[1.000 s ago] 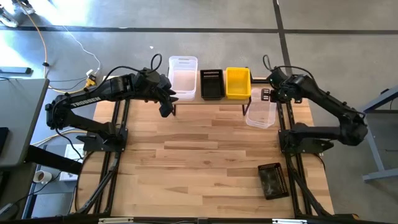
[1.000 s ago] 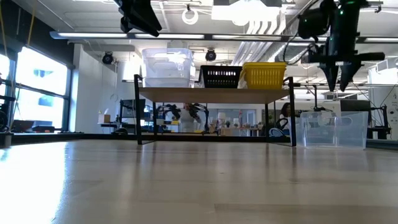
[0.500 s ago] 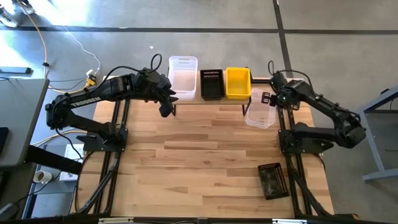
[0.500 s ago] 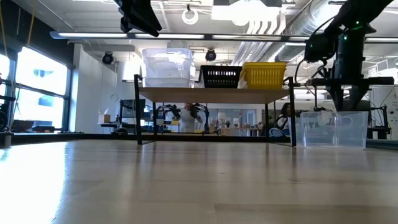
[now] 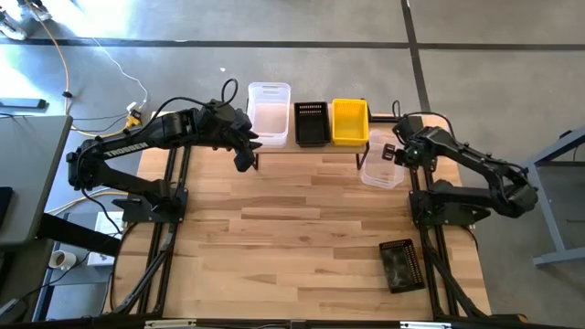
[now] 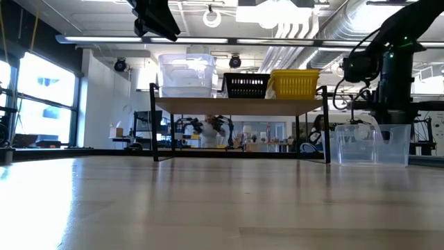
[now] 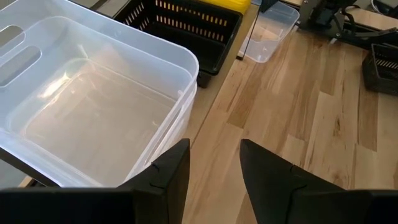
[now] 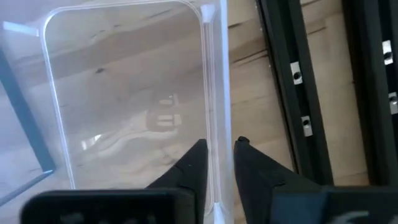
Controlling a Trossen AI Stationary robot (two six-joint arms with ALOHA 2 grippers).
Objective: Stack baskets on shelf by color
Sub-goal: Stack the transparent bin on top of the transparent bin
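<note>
place: lab/workshop | cues: exposed ceiling ducts point(image 6: 305, 31), concrete floor point(image 5: 183, 55), workbenches behind point(image 6: 229, 142)

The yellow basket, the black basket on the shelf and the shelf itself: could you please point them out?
yellow basket point(image 5: 349, 122), high view, its floor.
black basket point(image 5: 312, 123), high view, its floor.
shelf point(image 6: 236, 105), low view, plank's front edge.

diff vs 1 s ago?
Right end effector came down onto the clear basket on the table beside the shelf; its fingers now straddle the basket's wall, closing. Left end effector unchanged, open by the clear baskets on the shelf. Baskets unmoved.
</note>
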